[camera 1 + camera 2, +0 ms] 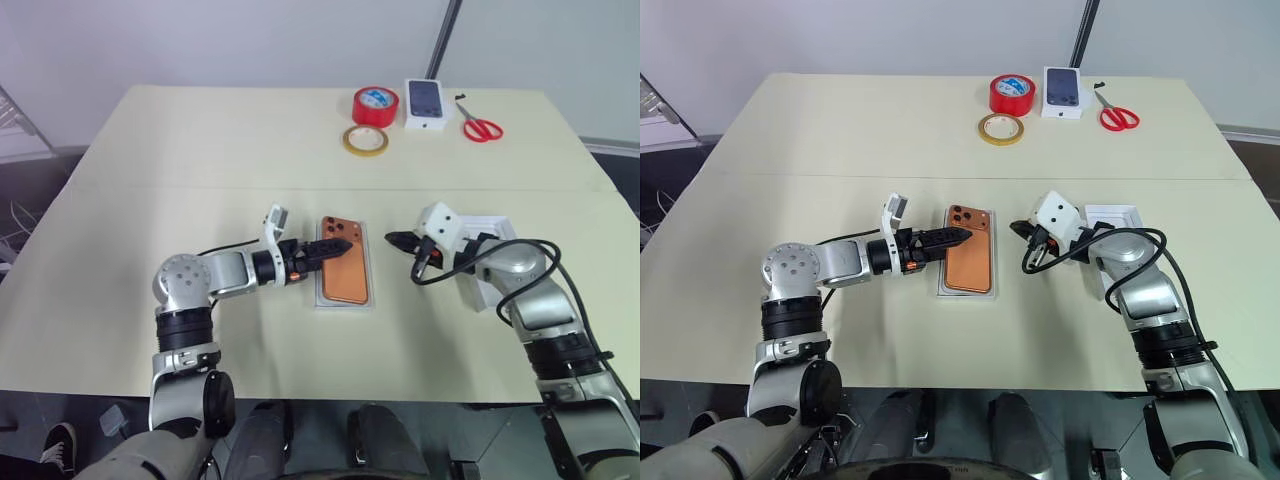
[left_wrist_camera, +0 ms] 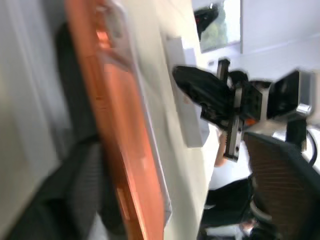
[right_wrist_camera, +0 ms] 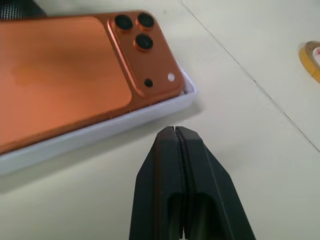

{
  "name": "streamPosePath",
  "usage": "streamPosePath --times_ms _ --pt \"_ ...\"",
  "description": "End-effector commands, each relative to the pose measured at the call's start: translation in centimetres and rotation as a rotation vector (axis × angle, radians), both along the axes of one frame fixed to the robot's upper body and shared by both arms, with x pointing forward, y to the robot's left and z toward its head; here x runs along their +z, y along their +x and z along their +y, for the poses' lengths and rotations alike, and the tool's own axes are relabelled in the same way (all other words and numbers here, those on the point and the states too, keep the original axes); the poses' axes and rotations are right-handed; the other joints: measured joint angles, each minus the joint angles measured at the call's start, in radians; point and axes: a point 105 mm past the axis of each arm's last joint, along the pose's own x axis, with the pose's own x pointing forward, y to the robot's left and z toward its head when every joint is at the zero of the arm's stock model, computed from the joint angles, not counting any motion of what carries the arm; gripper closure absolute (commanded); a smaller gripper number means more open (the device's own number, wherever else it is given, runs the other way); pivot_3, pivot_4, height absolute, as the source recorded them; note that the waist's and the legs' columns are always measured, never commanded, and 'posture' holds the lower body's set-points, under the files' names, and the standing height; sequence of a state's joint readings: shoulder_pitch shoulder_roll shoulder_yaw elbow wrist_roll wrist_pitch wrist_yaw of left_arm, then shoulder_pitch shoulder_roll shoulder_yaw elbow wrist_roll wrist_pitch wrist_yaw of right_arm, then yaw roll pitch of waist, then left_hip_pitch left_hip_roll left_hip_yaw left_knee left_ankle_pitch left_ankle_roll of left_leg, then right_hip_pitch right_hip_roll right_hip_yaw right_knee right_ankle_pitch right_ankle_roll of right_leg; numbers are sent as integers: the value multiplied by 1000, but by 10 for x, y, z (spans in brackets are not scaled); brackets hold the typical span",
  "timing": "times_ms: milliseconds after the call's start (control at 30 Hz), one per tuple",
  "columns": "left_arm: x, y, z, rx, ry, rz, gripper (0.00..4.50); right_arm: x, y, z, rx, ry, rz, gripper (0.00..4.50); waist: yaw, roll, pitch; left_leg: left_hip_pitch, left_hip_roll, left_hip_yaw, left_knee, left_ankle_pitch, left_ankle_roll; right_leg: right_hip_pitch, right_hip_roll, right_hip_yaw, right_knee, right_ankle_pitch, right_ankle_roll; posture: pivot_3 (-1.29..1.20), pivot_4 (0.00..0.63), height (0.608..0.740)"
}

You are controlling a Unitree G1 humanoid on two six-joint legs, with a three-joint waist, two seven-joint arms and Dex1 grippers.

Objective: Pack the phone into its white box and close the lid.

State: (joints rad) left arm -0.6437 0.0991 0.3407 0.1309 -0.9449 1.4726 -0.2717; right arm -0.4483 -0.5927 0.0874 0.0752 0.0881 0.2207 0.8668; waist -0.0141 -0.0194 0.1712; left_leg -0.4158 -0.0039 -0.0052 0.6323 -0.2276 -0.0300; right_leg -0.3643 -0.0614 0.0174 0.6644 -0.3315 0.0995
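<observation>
The left gripper [image 1: 958, 236] hangs over the phone's [image 1: 970, 262] camera end; its black fingers seem parted, though I cannot tell for sure. The right gripper [image 3: 175, 131], pressed shut and empty, points at the white box [image 3: 100, 131]. The phone lies back up inside it, long axis running away from the robot, lenses at the far end.
</observation>
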Motion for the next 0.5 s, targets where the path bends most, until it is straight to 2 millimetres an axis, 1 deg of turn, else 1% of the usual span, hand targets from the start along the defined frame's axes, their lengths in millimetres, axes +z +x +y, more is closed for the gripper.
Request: streamPosePath --times_ms 33,100,200,267,333,367,400,433,467,500 --pt "9 1 6 -4 61 -60 286 13 0 11 21 30 -50 4500 0 0 0 0 0 0 0 0 0 0 0 0 0 0 0 0 150 740" --pt "11 1 11 3 94 -84 286 12 2 13 26 30 -51 4500 0 0 0 0 0 0 -1 0 0 0 0 0 0 0 0 0 150 740" --pt "15 0 24 15 176 -143 286 9 5 15 21 35 -51 4500 -1 0 0 0 0 0 -1 0 0 0 0 0 0 0 0 0 150 740" --pt "15 -1 26 12 206 -161 286 9 5 15 18 35 -52 4500 0 0 0 0 0 0 -1 0 0 0 0 0 0 0 0 0 150 740" --pt "7 1 37 50 313 -218 286 6 6 15 18 18 -55 4500 0 0 0 0 0 0 -1 0 0 0 0 0 0 0 0 0 150 740" --pt "8 9 44 111 323 -264 286 5 8 14 7 22 -50 4500 0 0 0 0 0 0 -1 0 0 0 0 0 -1 0 0 0 150 740" --pt "10 14 48 153 324 -298 809 4 10 13 -2 25 -47 4500 1 0 0 0 0 0 -1 0 0 0 0 0 -1 0 0 0 150 740" --pt "12 17 51 179 316 -317 1155 4 11 13 -7 29 -45 4500 1 0 0 0 0 0 -1 0 0 0 0 0 -1 0 0 0 150 740" --pt "6 21 57 205 387 -344 1599 1 12 11 -8 -7 -54 4500 2 0 0 0 0 0 -1 0 -1 0 0 0 -1 0 0 0 150 740" --pt "-1 24 64 208 499 -399 2106 -3 13 8 -9 -56 -63 4500 2 0 0 0 0 0 -1 0 0 0 -1 0 -1 0 0 0 150 740"
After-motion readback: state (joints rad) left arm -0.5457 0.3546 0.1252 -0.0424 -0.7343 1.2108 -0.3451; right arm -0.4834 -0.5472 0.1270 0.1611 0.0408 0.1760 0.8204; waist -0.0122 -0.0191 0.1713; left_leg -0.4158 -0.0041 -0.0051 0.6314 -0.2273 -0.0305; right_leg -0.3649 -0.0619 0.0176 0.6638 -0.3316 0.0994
